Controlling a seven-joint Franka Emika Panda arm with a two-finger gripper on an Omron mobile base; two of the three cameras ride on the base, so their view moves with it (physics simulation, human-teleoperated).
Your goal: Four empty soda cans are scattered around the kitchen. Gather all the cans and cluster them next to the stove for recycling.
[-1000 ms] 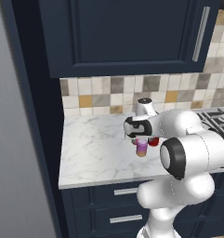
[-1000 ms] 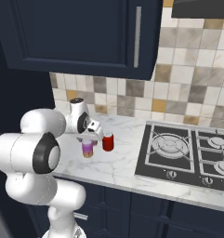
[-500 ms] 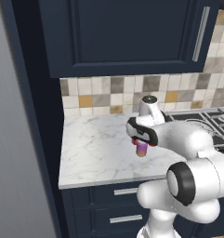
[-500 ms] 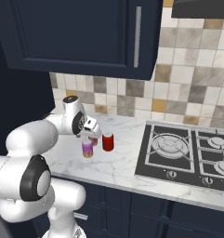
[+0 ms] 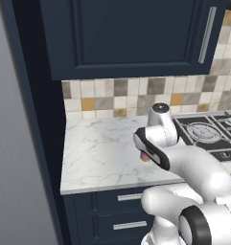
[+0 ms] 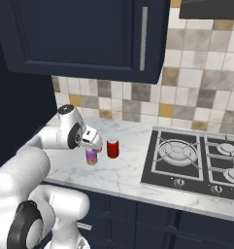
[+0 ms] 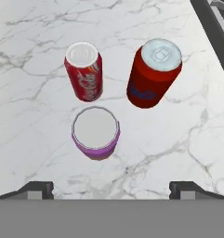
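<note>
Since a second ago my arm has drawn back toward its base and my tool [image 7: 111, 187] has come to the near side of the purple can [image 7: 95, 134], fingers spread wide with nothing between them. Three cans stand upright on the marble surface [image 7: 34, 139] – one purple, two red: a slim one [image 7: 84, 77] with white script I can't read, a wider one [image 7: 153, 74] – left of the stove [image 6: 196, 163].

Two cameras look forward and down from behind the arm, one from its left and one from its right, both showing the same marble surface [image 5: 102, 153] and stove [image 6: 196, 158], while the hand camera looks straight down, close above it.
</note>
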